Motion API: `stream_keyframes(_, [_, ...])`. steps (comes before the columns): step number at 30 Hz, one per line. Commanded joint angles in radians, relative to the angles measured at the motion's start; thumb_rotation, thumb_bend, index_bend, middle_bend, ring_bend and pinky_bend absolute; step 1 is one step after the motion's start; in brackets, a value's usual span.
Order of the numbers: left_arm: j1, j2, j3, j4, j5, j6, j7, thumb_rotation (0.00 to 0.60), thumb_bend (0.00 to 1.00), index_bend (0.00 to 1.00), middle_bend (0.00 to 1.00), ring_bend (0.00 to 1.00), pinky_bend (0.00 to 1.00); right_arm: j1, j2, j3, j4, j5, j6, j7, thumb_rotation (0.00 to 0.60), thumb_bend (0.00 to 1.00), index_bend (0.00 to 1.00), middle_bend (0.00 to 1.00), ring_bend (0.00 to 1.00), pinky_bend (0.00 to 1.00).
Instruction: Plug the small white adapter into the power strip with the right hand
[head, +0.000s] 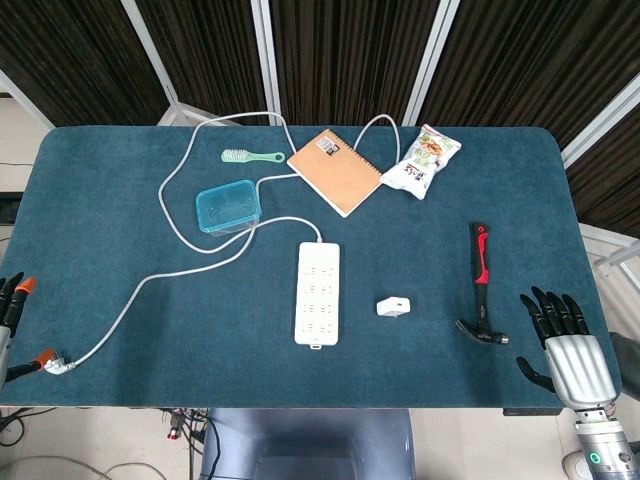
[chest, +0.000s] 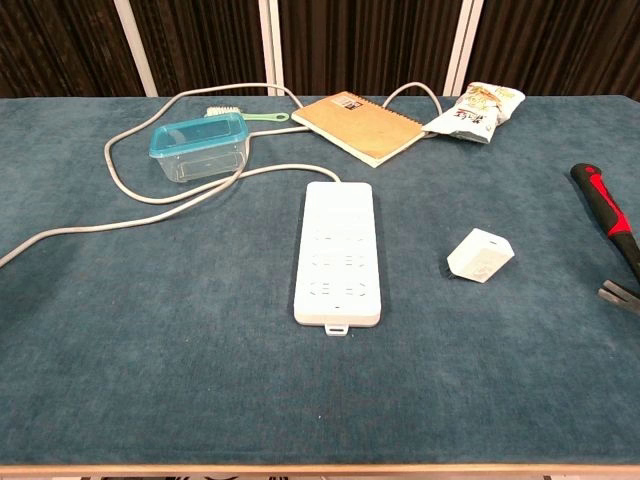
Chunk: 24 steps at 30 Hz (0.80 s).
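Both robot hands only in head view: right robot hand (head: 566, 345) fingers apart, left (head: 12, 298) unclear.

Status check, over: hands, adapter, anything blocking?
Right hand open at table edge, left hand barely visible. Adapter loose beside power strip. Hammer lies between.

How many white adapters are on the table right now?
1. The small white adapter lies on the cloth just right of the power strip, between it and the hammer. None appears hidden.
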Motion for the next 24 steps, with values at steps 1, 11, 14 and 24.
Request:
stream_keyframes(1, [0.002, 0.002, -0.002, 0.004, -0.009, -0.004, -0.006, 0.6, 0.0, 0.0, 0.0, 0.0, 0.0, 0.005, -0.006, 0.0, -0.001, 0.0, -0.009, -0.007, 0.6, 0.33, 0.0, 0.0, 0.0, 0.0])
stream_keyframes(11, [0.018, 0.007, -0.006, 0.007, -0.012, 0.02, -0.026, 0.6, 0.0, 0.0, 0.0, 0.0, 0.0, 0.014, -0.01, -0.003, -0.017, 0.002, -0.026, -0.007, 0.6, 0.32, 0.0, 0.0, 0.0, 0.0])
stream_keyframes(14, [0.017, 0.004, -0.006, 0.009, -0.009, 0.021, -0.025, 0.6, 0.0, 0.0, 0.0, 0.0, 0.0, 0.013, -0.007, -0.002, -0.022, 0.005, -0.025, -0.002, 0.6, 0.32, 0.0, 0.0, 0.0, 0.0])
stream_keyframes(24, [0.013, 0.005, -0.006, 0.0, -0.013, 0.005, -0.019, 0.6, 0.0, 0.0, 0.0, 0.0, 0.0, 0.011, 0.017, 0.002, -0.06, 0.023, -0.03, 0.029, 0.6, 0.32, 0.0, 0.0, 0.0, 0.0])
